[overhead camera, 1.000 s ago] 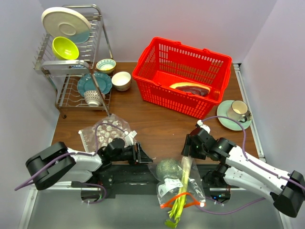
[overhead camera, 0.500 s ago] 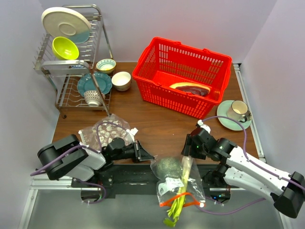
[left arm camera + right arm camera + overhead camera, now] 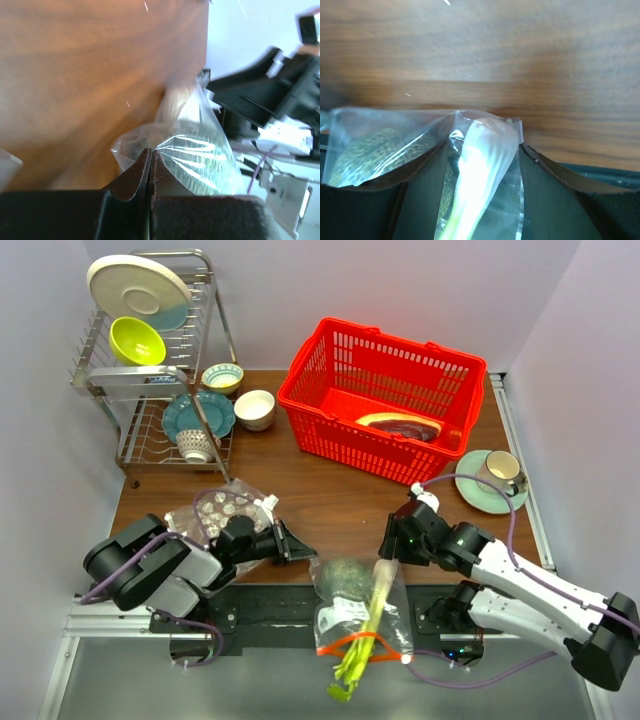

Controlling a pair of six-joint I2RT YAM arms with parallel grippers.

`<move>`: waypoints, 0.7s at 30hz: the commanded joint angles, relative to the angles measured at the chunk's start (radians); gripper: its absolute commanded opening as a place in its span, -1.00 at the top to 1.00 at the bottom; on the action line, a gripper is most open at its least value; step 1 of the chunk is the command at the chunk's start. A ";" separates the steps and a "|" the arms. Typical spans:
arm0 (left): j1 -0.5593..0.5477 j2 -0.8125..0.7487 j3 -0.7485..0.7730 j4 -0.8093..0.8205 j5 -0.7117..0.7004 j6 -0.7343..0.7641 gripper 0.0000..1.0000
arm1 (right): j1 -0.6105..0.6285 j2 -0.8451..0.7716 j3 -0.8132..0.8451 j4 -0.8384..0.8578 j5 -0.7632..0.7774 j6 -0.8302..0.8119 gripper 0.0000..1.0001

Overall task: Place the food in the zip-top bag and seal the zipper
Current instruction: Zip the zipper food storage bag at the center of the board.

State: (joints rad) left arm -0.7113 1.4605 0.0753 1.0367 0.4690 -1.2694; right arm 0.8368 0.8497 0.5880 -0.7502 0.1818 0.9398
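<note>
The clear zip-top bag [image 3: 352, 612] hangs over the table's near edge, its orange-red zipper [image 3: 365, 644] at the low end. The dark green ball [image 3: 345, 578] lies inside it. The light-green stalks [image 3: 372, 615] run through it and stick out past the zipper. My left gripper [image 3: 303, 553] is shut on the bag's upper left corner [image 3: 200, 155]. My right gripper [image 3: 391, 548] has its fingers on either side of the upper right corner, with the pale stalk end [image 3: 477, 165] between them. The red-brown slab [image 3: 400, 425] lies in the red basket [image 3: 330, 400].
A clear bag printed with white dots [image 3: 215, 512] lies under my left arm. A dish rack [image 3: 150, 370] with plates and bowls stands at the back left. Two small bowls [image 3: 240, 392] sit beside it. A cup on a green saucer [image 3: 492, 482] is at the right.
The bag with the ball and stalks has shifted left and hangs slightly higher. My left gripper has moved in and closed on its corner. My right gripper has risen slightly with the bag.
</note>
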 commanded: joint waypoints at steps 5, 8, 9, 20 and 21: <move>0.148 0.046 0.149 -0.156 0.072 0.202 1.00 | 0.001 -0.106 0.144 -0.023 0.019 -0.258 -0.27; 0.206 0.080 0.182 -0.158 0.112 0.222 1.00 | 0.001 -0.159 0.144 0.026 -0.175 -0.392 -0.28; 0.228 0.099 0.193 -0.159 0.121 0.231 1.00 | 0.001 -0.166 0.142 0.057 -0.233 -0.409 -0.28; 0.331 0.227 0.333 -0.175 0.209 0.266 1.00 | 0.119 -0.037 0.182 0.216 -0.530 -0.483 -0.26; 0.341 0.228 0.336 -0.175 0.211 0.268 1.00 | 0.167 0.021 0.205 0.225 -0.500 -0.487 -0.26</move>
State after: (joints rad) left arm -0.4095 1.6764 0.3714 0.8360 0.6430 -1.0424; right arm 0.9096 0.7898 0.6991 -0.6155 -0.2878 0.5175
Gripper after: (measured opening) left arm 0.012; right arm 0.628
